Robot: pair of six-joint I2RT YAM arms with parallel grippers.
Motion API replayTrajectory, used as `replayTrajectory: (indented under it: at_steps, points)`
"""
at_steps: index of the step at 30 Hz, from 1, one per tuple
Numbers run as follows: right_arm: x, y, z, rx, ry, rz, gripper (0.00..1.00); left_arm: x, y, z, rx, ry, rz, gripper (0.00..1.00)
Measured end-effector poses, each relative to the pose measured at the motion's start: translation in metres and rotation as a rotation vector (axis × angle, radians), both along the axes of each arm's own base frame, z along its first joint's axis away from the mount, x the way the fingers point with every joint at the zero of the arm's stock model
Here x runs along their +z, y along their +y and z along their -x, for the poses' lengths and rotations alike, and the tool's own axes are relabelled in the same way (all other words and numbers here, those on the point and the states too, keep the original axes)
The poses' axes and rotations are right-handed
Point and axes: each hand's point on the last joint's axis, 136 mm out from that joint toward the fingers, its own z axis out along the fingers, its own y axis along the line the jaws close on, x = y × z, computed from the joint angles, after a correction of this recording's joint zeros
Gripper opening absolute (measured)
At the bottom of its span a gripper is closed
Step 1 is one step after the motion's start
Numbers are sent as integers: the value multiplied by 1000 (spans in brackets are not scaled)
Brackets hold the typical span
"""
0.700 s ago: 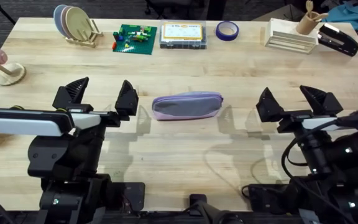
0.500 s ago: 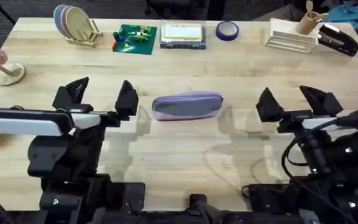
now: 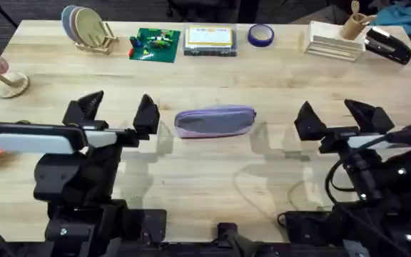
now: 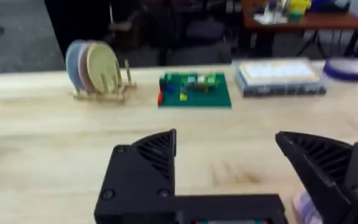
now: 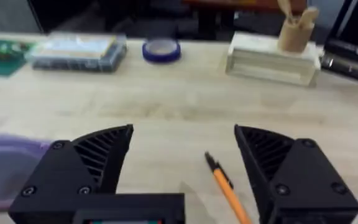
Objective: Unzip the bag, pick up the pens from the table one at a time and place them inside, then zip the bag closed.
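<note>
Nearest to you, the left gripper [image 3: 116, 108] hangs just beside the left end of the bag [image 3: 215, 121], and its jaws stand wide with nothing between them. The right gripper [image 3: 337, 114] hangs on the other side, a little apart from the right end of the bag, and its jaws are also wide and hold nothing. The bag lies flat on the counter [image 3: 212, 71] between the two grippers; its long axis runs from left to right across your view, one end toward each arm, with the lilac fabric on top and the grey panel facing you. The zipper seems to be closed along the length, but you cannot tell at which end the pull sits. In the right wrist view an orange pen [image 5: 229, 191] with a dark tip lies on the counter just in front of the right jaws, on the right of the bag, its dark tip pointing away from the gripper. I judge that the first step, the unzipping, is not yet begun. The next move probably calls for one gripper to pin an end of the bag while the other finds the pull. Far behind the bag, at the back edge, stand a green brick plate [image 3: 154, 44], a clear-lidded box [image 3: 209, 38] and a roll of blue tape [image 3: 260, 33].
</note>
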Motion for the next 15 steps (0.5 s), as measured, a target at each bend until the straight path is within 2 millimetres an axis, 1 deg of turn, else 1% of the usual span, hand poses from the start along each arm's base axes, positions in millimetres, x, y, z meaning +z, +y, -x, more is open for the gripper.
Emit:
replayTrajectory:
  at_steps: [2, 4, 6, 7, 9, 11, 13, 15]
  points:
    - [-2, 0, 4, 2, 44, 0, 996, -7, 0, 2, -1, 45, -7, 992]
    - [-10, 0, 11, 2, 126, 0, 996, -6, 0, 5, -3, 75, -19, 992]
    - [-15, 0, 19, 2, 201, 0, 996, 6, 0, 8, -5, 90, -31, 992]
    - [-13, 0, 21, 1, 222, 0, 996, 14, 0, 10, -6, 92, -34, 992]
    - [-2, 0, 26, 1, 259, 0, 996, 35, -1, 12, -7, 89, -41, 992]
    - [16, 0, 30, 2, 279, 0, 996, 51, -1, 13, -8, 101, -45, 992]
    - [34, 1, 32, 5, 299, 0, 996, 61, -1, 13, -9, 138, -47, 992]
    - [49, 2, 34, 13, 338, -3, 996, 67, -1, 10, -12, 193, -49, 994]
